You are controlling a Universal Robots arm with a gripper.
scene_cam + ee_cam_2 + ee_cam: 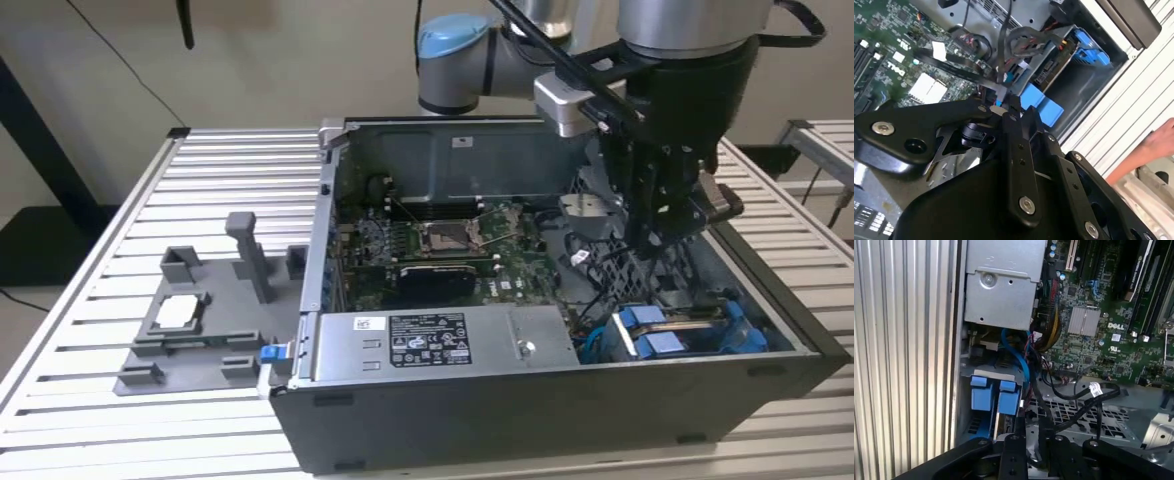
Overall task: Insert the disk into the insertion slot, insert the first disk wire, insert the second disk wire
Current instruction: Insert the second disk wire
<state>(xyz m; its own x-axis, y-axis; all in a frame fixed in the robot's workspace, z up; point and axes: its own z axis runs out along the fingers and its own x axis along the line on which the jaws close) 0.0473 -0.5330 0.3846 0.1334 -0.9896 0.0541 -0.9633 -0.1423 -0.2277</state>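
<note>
In the second wrist view the pincer (1000,105) has its fingertips drawn together. It seems to nip the small blue end of a dark disk wire (1002,60), though the hold is hard to make out. In the exterior view it hangs inside the open computer case (534,420), at about three o'clock. The disk (681,330) already sits in the insertion slot (737,330) at four o'clock, blue tabs up, just beside the power-supply box (427,345). A grey fixture (200,335) stands on the desk (214,170) at nine o'clock. A hand (1160,142) rests beyond the case wall.
</note>
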